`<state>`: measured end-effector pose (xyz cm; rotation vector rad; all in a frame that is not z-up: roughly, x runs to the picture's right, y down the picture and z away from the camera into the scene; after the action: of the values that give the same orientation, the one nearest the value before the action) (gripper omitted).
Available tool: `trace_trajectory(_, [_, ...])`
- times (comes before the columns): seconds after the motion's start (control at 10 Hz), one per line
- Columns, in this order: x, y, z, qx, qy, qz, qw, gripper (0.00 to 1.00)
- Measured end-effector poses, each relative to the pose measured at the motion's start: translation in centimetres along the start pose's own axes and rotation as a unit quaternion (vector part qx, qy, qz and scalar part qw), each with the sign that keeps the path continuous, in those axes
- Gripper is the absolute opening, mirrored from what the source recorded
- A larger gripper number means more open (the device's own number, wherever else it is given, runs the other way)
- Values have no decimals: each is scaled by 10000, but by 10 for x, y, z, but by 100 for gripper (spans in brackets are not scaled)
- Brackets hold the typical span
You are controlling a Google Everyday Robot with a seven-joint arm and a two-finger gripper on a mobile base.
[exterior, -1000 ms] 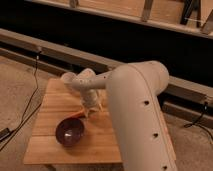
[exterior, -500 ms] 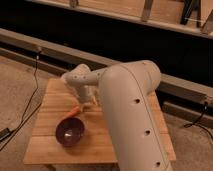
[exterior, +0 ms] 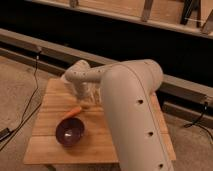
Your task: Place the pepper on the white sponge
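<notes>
The slender orange pepper (exterior: 74,112) lies on the wooden table (exterior: 50,100), just above the rim of the dark purple bowl. My gripper (exterior: 86,100) hangs over the table's middle, just right of and above the pepper. It stands open with nothing in it. My pale arm (exterior: 131,105) sweeps in from the lower right and covers the right half of the table. The white sponge is hidden.
The dark purple bowl (exterior: 70,131) stands near the table's front left. A long dark rail (exterior: 30,47) runs behind the table. Black cables (exterior: 31,102) trail over the carpet to the left.
The arm and gripper have swung leftward over the table. The pepper still lies in the same spot, just beyond the bowl.
</notes>
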<state>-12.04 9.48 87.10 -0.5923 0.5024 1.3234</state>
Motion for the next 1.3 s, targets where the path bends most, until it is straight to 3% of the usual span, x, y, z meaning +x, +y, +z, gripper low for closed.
trace_trajectory(0.6, [13, 16, -33, -308, -24, 725, 9969, 65])
trace_trajectory(1.0, [5, 52, -34, -152, 56, 1067, 9942, 65])
trace_trajectory(1.3, [-12, 89, -23, -12, 90, 1616, 9868, 65])
